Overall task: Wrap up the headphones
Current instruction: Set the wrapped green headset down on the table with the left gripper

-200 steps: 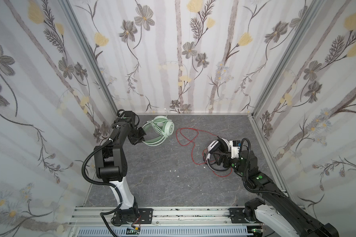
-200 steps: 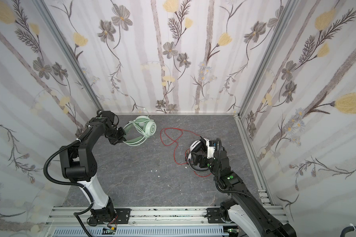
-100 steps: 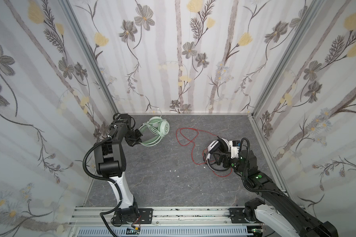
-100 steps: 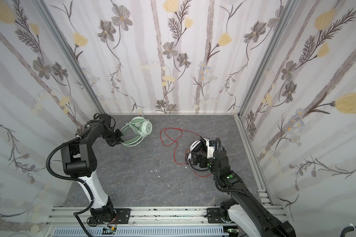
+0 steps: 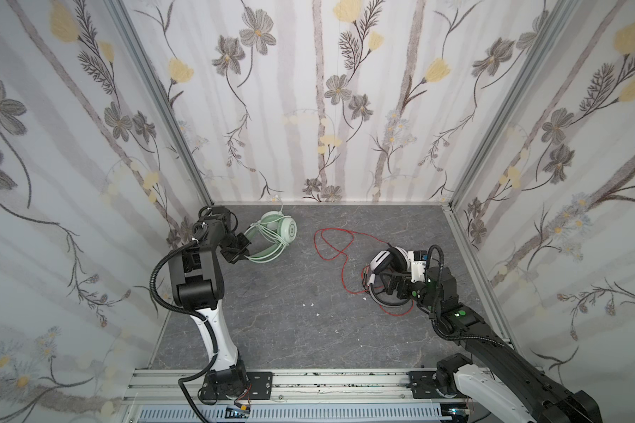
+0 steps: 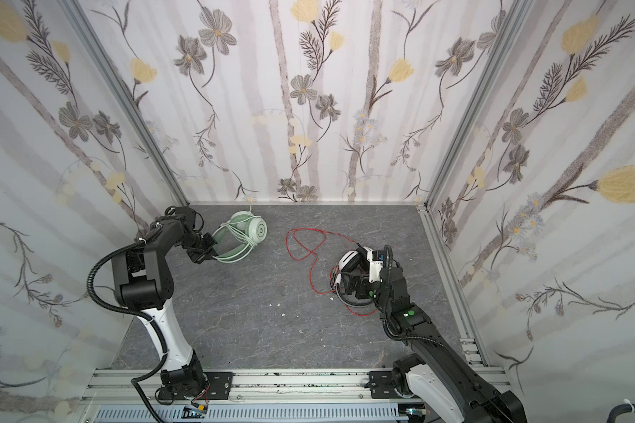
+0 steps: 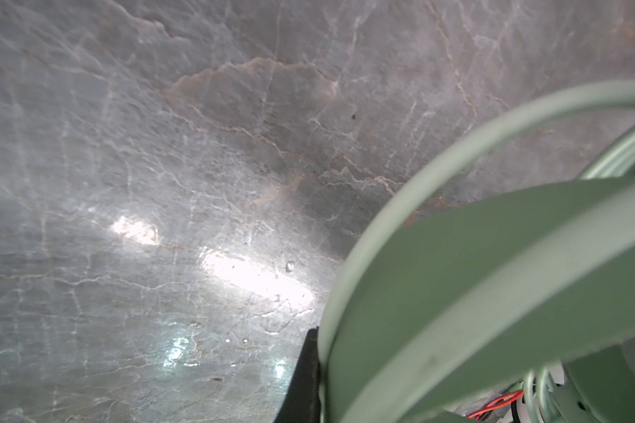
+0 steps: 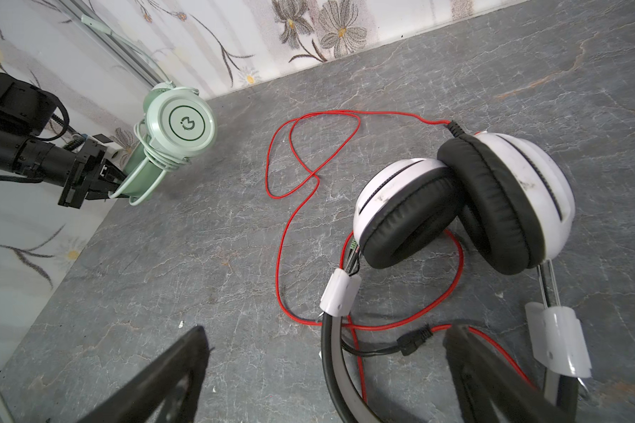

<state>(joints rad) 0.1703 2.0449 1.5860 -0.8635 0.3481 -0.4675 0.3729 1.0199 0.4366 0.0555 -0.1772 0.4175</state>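
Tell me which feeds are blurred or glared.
Left wrist: the green headset is a soft, out-of-focus mass up close, with white glare patches on the table. Right wrist: sharp on the white-and-black headset and red cable. Both top views: evenly lit, no glare.

Bright, even light from overhead, soft shadows. White glare patches hit the grey floor (image 7: 235, 271) in the left wrist view, where the mint green headset (image 7: 492, 293) is a close-up blur. Both top views splay the walls (image 5: 88, 146).

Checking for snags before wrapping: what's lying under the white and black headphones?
A loop of the red cable passes beneath the white-and-black headphones, on the grey tabletop. Its path under the ear cups is covered.
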